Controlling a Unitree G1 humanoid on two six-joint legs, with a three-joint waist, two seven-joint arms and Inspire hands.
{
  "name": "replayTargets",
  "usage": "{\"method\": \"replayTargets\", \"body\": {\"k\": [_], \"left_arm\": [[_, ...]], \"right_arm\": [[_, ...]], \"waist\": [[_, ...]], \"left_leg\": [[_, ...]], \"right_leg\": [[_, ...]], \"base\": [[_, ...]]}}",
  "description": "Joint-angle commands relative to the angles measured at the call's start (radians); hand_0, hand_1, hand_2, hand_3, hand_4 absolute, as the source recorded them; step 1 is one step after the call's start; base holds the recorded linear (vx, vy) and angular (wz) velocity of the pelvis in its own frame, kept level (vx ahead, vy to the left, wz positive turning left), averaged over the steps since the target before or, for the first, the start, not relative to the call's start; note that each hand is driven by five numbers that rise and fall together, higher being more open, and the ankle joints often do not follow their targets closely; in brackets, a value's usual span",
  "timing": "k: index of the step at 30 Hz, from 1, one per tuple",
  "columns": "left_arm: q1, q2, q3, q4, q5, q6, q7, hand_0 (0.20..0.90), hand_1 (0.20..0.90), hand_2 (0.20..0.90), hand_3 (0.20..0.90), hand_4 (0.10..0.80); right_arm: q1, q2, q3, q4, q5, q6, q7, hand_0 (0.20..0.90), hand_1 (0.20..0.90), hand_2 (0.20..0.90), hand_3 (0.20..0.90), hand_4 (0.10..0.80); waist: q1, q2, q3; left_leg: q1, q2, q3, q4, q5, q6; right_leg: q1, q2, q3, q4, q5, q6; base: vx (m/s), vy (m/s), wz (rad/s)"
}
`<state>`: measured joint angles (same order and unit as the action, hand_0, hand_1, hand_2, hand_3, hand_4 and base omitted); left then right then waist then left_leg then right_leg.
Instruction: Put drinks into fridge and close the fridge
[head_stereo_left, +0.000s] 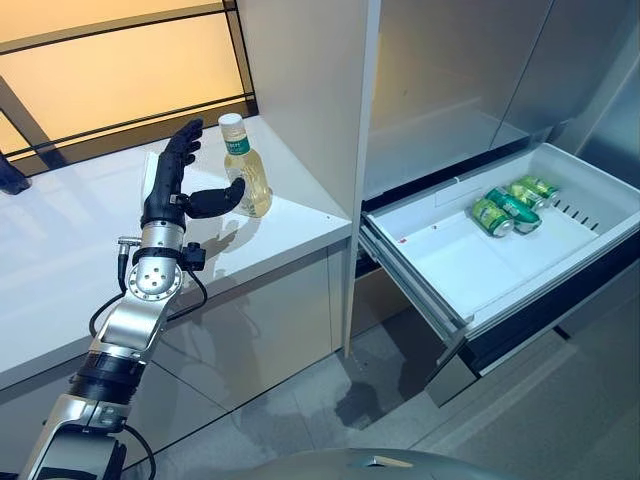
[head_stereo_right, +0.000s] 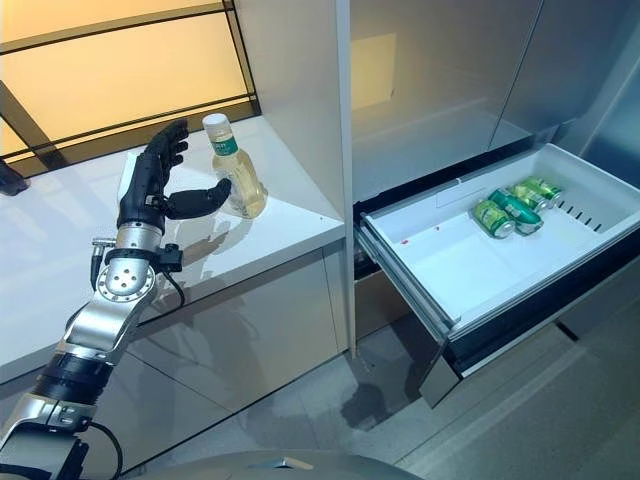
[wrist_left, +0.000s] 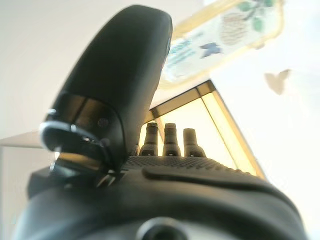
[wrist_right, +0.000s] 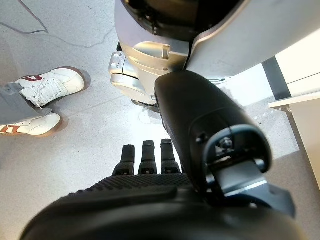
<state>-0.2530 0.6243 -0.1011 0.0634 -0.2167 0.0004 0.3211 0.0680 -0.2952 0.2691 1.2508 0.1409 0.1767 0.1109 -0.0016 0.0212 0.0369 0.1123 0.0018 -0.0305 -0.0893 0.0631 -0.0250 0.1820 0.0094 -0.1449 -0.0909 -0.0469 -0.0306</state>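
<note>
A clear bottle of pale yellow drink (head_stereo_left: 246, 170) with a white cap and green label stands on the white counter (head_stereo_left: 60, 260) next to the fridge's side wall. My left hand (head_stereo_left: 170, 185) is open just left of it, fingers straight and thumb (head_stereo_left: 212, 200) reaching to the bottle's side. In the left wrist view the bottle (wrist_left: 225, 35) shows past the thumb (wrist_left: 125, 75). The fridge drawer (head_stereo_left: 450, 270) is pulled out at the right, with four green drinks (head_stereo_left: 512, 206) lying at its far end. My right hand (wrist_right: 150, 195) hangs over the floor, fingers relaxed.
A tall white fridge side panel (head_stereo_left: 310, 90) stands between the counter and the drawer. Yellow-lit window panes (head_stereo_left: 120, 60) run behind the counter. A person's white and red shoes (wrist_right: 40, 100) stand on the grey floor near my right hand.
</note>
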Motion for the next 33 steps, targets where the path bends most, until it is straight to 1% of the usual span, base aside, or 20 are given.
{"method": "replayTargets", "body": {"k": [1, 6, 9, 16, 24, 27, 33], "left_arm": [[-0.158, 0.027, 0.089, 0.01, -0.029, -0.056, 0.046, 0.9, 0.9, 0.9, 0.9, 0.8], [-0.164, 0.015, 0.089, 0.03, -0.054, -0.014, 0.044, 0.9, 0.9, 0.9, 0.9, 0.8], [-0.168, 0.009, 0.085, 0.05, -0.074, -0.003, 0.04, 0.9, 0.9, 0.9, 0.9, 0.8], [-0.187, -0.016, 0.073, 0.082, -0.218, 0.023, -0.025, 0.9, 0.9, 0.9, 0.9, 0.8], [-0.196, -0.046, 0.064, 0.099, -0.334, 0.026, -0.064, 0.9, 0.9, 0.9, 0.9, 0.8], [-0.198, -0.061, 0.068, 0.102, -0.427, 0.02, -0.103, 0.9, 0.9, 0.9, 0.9, 0.8], [-0.21, -0.074, 0.069, 0.112, -0.436, 0.01, -0.089, 0.9, 0.9, 0.9, 0.9, 0.8]], "right_arm": [[-0.028, 0.049, -0.013, -0.007, 0.024, 0.006, 0.023, 0.9, 0.9, 0.9, 0.9, 0.8], [-0.03, 0.049, -0.012, -0.011, 0.023, 0.013, 0.022, 0.9, 0.9, 0.9, 0.9, 0.8], [-0.031, 0.046, -0.01, -0.012, 0.024, 0.017, 0.025, 0.9, 0.9, 0.9, 0.9, 0.8], [-0.034, 0.043, -0.005, -0.014, 0.016, 0.023, 0.03, 0.9, 0.9, 0.9, 0.9, 0.8], [-0.041, 0.039, -0.001, -0.023, 0.019, 0.037, 0.034, 0.9, 0.9, 0.9, 0.9, 0.8], [-0.041, 0.037, 0.0, -0.023, 0.016, 0.036, 0.036, 0.9, 0.9, 0.9, 0.9, 0.8], [-0.042, 0.035, 0.002, -0.024, 0.015, 0.037, 0.041, 0.9, 0.9, 0.9, 0.9, 0.8]], "waist": [[-0.004, -0.015, -0.019], [-0.006, -0.015, -0.02], [-0.008, -0.014, -0.02], [-0.014, -0.013, -0.022], [-0.019, -0.012, -0.021], [-0.02, -0.013, -0.022], [-0.023, -0.014, -0.023]], "left_leg": [[0.022, -0.042, -0.043, 0.003, -0.114, 0.029], [0.023, -0.042, -0.041, 0.003, -0.115, 0.029], [0.023, -0.041, -0.04, 0.004, -0.115, 0.028], [0.024, -0.042, -0.036, 0.004, -0.115, 0.028], [0.025, -0.042, -0.032, 0.005, -0.114, 0.028], [0.026, -0.042, -0.03, 0.006, -0.115, 0.028], [0.028, -0.042, -0.028, 0.006, -0.115, 0.028]], "right_leg": [[-0.046, -0.031, 0.053, 0.021, 0.017, 0.097], [-0.046, -0.031, 0.052, 0.021, 0.017, 0.098], [-0.046, -0.032, 0.053, 0.021, 0.017, 0.099], [-0.047, -0.031, 0.056, 0.022, 0.018, 0.1], [-0.05, -0.03, 0.06, 0.024, 0.019, 0.1], [-0.049, -0.031, 0.06, 0.024, 0.018, 0.1], [-0.05, -0.03, 0.063, 0.026, 0.019, 0.101]], "base": [[0.0, 0.0, 0.0], [0.0, 0.0, 0.0], [0.0, 0.0, 0.0], [0.0, 0.0, 0.0], [0.0, 0.0, 0.0], [0.0, 0.0, 0.0], [0.0, 0.0, 0.0]]}}
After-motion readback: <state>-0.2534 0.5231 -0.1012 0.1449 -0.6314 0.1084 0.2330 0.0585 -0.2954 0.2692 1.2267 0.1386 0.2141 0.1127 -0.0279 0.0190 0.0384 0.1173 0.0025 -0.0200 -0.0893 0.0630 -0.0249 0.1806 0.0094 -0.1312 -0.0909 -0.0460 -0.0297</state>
